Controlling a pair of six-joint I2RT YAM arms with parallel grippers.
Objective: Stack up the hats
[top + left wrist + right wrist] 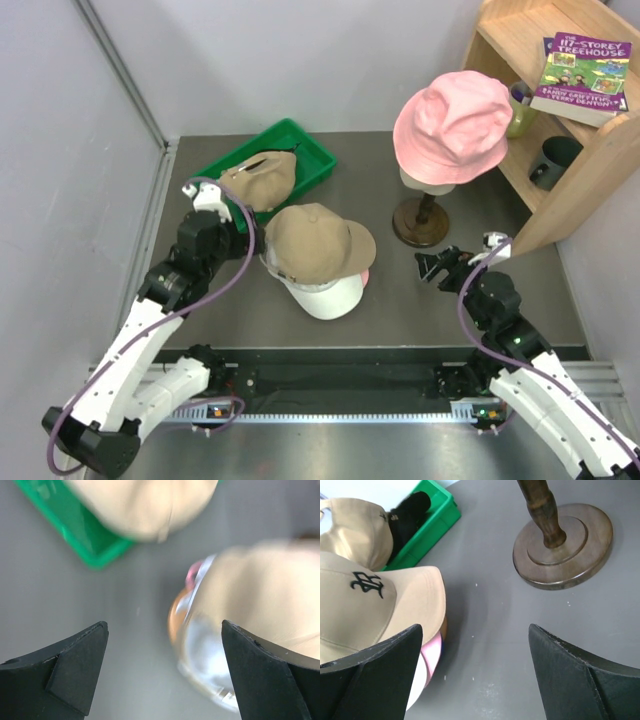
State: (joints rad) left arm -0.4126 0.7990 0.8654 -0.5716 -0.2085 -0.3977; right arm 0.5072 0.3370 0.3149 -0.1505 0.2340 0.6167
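While a tan cap (315,243) tops the white cap (335,295) mid-table, the left gripper (164,625) hangs wide open and empty beside the second tan cap (262,178) in the green tray (312,150), likely to fetch it, as the right gripper (475,627) gapes idle near the stand (562,545).

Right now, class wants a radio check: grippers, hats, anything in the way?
Both open, empty: left gripper beside white cap, right gripper near stand. On white cap, tan cap; second tan cap in green tray; pink hat on stand. Nothing between grippers and caps.
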